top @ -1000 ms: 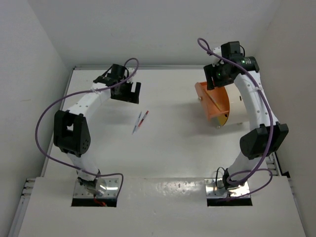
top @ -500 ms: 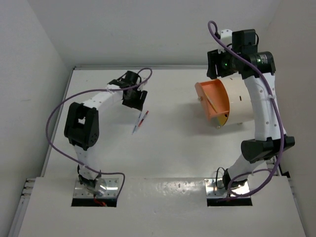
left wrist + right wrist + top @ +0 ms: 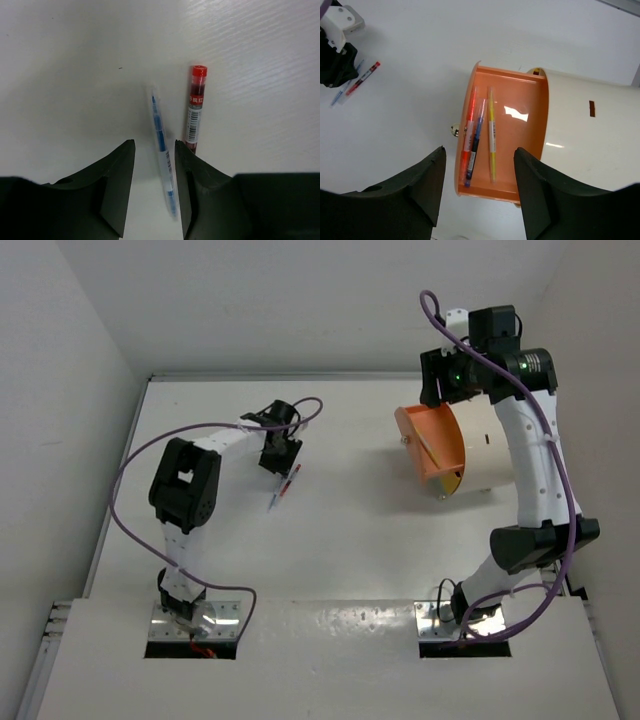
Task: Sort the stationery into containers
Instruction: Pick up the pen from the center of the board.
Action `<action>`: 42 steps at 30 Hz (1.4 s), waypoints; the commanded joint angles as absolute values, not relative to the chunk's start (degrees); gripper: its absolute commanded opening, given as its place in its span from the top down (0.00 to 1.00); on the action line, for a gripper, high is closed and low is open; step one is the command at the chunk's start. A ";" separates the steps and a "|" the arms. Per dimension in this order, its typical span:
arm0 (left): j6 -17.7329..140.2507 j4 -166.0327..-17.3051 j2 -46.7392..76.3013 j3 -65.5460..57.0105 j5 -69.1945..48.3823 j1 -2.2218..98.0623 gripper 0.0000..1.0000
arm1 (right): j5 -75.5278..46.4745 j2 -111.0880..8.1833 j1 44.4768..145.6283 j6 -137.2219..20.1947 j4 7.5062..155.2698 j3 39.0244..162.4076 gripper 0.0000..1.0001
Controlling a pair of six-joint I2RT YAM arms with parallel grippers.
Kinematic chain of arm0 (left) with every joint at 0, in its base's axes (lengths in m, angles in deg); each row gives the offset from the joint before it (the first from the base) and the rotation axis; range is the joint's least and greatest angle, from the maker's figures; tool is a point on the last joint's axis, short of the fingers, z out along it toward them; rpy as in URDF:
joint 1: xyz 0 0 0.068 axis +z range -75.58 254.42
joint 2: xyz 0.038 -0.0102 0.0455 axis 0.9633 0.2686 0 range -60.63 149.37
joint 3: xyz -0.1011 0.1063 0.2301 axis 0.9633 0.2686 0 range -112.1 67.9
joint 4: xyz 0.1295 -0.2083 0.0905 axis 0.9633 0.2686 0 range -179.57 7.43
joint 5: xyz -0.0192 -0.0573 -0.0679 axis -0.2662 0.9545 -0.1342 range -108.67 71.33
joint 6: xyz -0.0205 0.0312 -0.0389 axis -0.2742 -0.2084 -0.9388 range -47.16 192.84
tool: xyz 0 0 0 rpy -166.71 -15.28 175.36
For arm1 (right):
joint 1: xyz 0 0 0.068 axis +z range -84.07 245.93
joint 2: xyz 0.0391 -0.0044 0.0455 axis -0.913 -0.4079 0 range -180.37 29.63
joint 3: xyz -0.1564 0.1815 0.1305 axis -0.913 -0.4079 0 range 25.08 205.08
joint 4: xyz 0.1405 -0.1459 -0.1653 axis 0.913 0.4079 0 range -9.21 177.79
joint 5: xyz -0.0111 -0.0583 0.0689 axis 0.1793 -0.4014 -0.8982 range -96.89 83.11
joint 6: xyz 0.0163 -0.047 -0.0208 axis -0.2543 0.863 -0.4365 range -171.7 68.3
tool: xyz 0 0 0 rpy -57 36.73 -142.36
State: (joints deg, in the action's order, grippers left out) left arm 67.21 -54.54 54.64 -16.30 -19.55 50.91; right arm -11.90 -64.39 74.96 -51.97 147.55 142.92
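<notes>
Two pens of the stationery lie side by side on the white table: a blue pen (image 3: 161, 142) (image 3: 275, 500) and a red pen (image 3: 195, 107) (image 3: 293, 477). My left gripper (image 3: 154, 142) (image 3: 282, 454) is low over them, open. The blue pen runs between its jaws, close to the right finger (image 3: 200, 190), with a gap on the left. The red pen lies outside that finger. The container, a cream drum (image 3: 492, 445) (image 3: 592, 145), has its orange drawer (image 3: 428, 440) (image 3: 517, 135) pulled out. In it lie an orange-red pen (image 3: 469, 132), a dark blue pen (image 3: 477, 140) and a yellow pen (image 3: 491, 135). My right gripper (image 3: 479, 149) (image 3: 440, 388) hangs open above the drawer, holding nothing.
A small knob (image 3: 454, 131) sticks out at the drawer's front disc. White walls close in the table on the left, back and right. Purple cables loop off both arms.
My left arm has swung right and down onto the two pens, and its jaws have narrowed around the blue one. The right gripper has lifted back above the drawer.
</notes>
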 commanded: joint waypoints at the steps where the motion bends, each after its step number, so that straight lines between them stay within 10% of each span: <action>1: 67.92 -55.29 56.44 -18.41 -21.04 51.04 0.57 | -12.51 -62.74 75.07 -52.31 147.15 142.33 0.44; 15: 66.34 -54.67 54.88 -23.94 -11.13 58.32 0.96 | -22.59 -61.69 75.15 -54.07 146.19 142.24 0.45; 27: 37.35 -91.37 31.75 -24.13 30.97 62.47 1.00 | -40.19 -58.96 79.10 -61.28 134.32 138.90 0.42; 42: 20.56 -107.31 30.17 -19.99 36.00 52.45 1.00 | -43.80 -61.25 90.36 -68.13 128.61 144.26 0.43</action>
